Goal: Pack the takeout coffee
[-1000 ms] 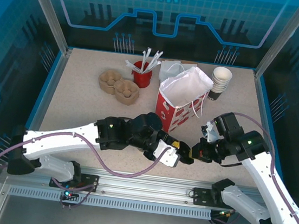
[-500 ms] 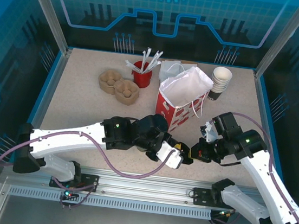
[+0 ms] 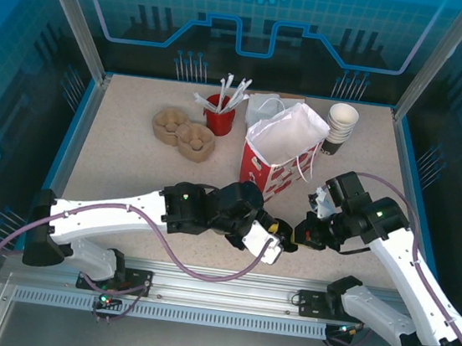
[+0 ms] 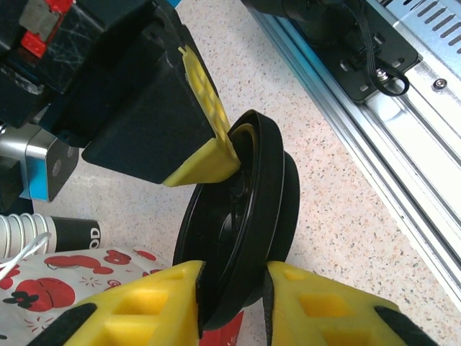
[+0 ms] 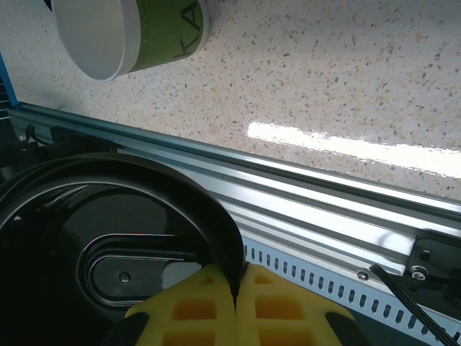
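Observation:
High over the table's front middle, both grippers meet on a small stack of black lids (image 4: pixel 245 209). My left gripper (image 4: pixel 230 277) has its yellow fingers closed against the stack's two faces. My right gripper (image 5: pixel 236 288) is shut, pinching the rim of a lid (image 5: pixel 137 216). From above, the left gripper (image 3: pixel 284 242) and right gripper (image 3: pixel 301 232) touch tip to tip. The red-and-white paper bag (image 3: pixel 280 149) stands open just behind them. An open-topped cup (image 5: pixel 137 36) with an olive wall stands upright on the table. The takeout coffee is this open cup.
A stack of lidless cups (image 3: pixel 342 123) stands at the back right beside the bag. A red cup of stirrers (image 3: pixel 219 117) and brown pulp carriers (image 3: pixel 184 132) sit at the back left. The metal rail (image 3: pixel 225 286) runs along the near edge.
My left gripper has turned slightly, and its fingers have narrowed onto the lids. The right arm has barely moved.

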Robot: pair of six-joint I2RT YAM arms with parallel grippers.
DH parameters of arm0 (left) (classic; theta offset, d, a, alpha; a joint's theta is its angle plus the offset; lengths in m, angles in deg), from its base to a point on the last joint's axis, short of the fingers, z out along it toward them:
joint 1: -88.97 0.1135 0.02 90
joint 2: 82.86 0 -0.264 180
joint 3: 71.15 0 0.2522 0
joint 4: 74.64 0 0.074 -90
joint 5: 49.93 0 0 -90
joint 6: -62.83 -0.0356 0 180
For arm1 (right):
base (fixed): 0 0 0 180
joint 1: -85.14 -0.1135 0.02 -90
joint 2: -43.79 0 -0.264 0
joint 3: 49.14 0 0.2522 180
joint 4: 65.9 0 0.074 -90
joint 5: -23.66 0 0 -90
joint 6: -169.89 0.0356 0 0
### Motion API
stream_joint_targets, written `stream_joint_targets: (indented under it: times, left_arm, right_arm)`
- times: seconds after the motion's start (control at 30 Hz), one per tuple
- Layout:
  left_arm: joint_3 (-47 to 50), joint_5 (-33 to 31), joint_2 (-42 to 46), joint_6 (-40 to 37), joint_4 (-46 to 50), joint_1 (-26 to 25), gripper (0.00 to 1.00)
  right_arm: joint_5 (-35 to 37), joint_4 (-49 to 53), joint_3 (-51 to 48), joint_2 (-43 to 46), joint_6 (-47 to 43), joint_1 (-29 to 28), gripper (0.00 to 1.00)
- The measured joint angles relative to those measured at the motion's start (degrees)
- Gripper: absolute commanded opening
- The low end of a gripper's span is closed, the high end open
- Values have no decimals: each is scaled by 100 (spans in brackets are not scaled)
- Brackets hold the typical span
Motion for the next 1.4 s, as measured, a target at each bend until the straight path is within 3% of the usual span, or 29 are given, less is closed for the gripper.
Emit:
stream_joint_targets:
  times: [0.13,0.43,0.73,0.97,1.17,1.4]
  left_arm:
    - [0,-81,-17,-83,39,-9,18]
    - [-33,-140,-20,175,59,-15,12]
    - [-17,-120,9,1316,-15,-7,11]
    - [170,35,273,2542,-52,188,10]
    - [501,507,815,3853,-46,684,10]
    - [1342,1473,1744,5521,-26,1858,8]
  right_arm:
    - [31,2,0,-11,0,0,0]
    - [109,-9,9,26,22,2,1]
    - [409,-101,407,496,153,157,38]
    - [719,-192,649,883,129,319,39]
    - [688,-839,470,1421,11,343,36]
    - [238,-1888,-389,1567,35,341,33]
